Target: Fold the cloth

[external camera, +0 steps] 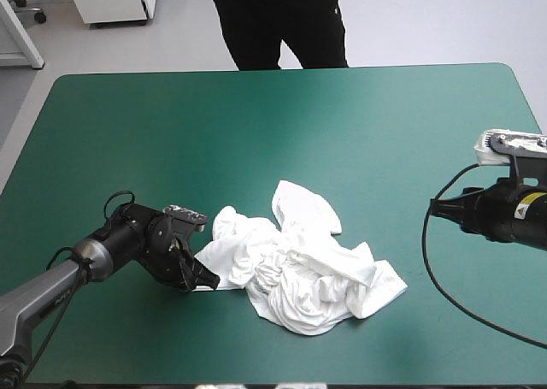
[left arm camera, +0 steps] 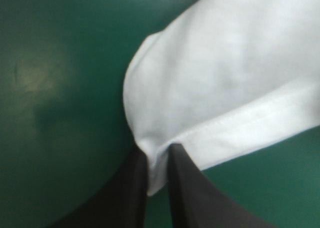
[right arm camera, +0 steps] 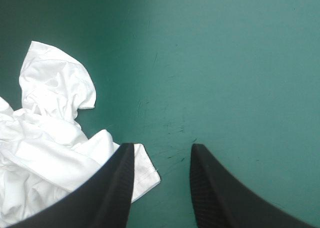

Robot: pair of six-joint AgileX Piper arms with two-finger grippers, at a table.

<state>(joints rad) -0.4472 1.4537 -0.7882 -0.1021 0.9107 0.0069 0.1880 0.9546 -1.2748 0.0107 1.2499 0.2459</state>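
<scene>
The white T-shirt (external camera: 295,269) lies as a crumpled heap on the teal-green cover, a little toward the near edge. My left gripper (external camera: 198,278) is low at the heap's left corner, shut on the T-shirt. In the left wrist view a hemmed edge of the T-shirt (left arm camera: 225,102) runs down between the nearly closed fingers of my left gripper (left arm camera: 157,160). My right gripper (right arm camera: 162,155) stands open over bare cover, off to the right of the heap. The T-shirt (right arm camera: 50,138) lies beside its one finger, and nothing is between the fingers. In the high view both grippers show.
A person (external camera: 278,21) stands just beyond the far edge of the table, hands not over it. The teal-green cover (external camera: 256,124) is bare between the heap and that far edge.
</scene>
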